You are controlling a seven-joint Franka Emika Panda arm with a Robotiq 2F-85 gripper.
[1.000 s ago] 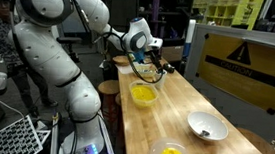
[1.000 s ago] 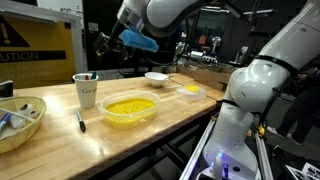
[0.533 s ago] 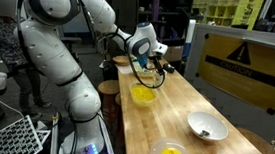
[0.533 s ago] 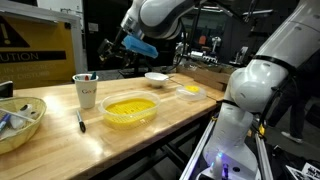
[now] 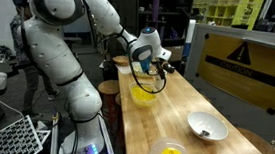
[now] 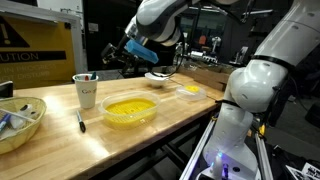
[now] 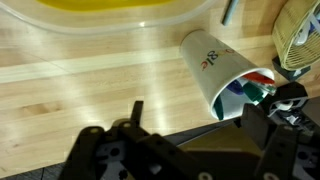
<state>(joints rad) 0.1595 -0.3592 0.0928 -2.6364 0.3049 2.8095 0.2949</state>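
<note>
My gripper (image 7: pixel 208 112) is open and empty, with its two dark fingers wide apart at the bottom of the wrist view. It hangs above the wooden table (image 7: pixel 90 70), just over a white paper cup (image 7: pixel 212 72) holding coloured markers. In an exterior view the gripper (image 6: pixel 116 54) is above and behind the cup (image 6: pixel 86 90), not touching it. A clear bowl of yellow contents (image 6: pixel 130 108) stands beside the cup; its rim shows in the wrist view (image 7: pixel 110 12). In an exterior view the gripper (image 5: pixel 158 62) is above that bowl (image 5: pixel 143 96).
A wicker basket (image 6: pixel 18 122) sits at the table's end, also in the wrist view (image 7: pixel 300 35). A loose marker (image 6: pixel 81 122) lies near the cup. A white bowl (image 6: pixel 157 77) and a small yellow container (image 6: pixel 190 90) stand further along. A yellow warning board (image 5: pixel 244 61) borders the table.
The arm has swung the gripper lower and further over the table, closer to the cup. The jaws stay open. Nothing on the table has moved.
</note>
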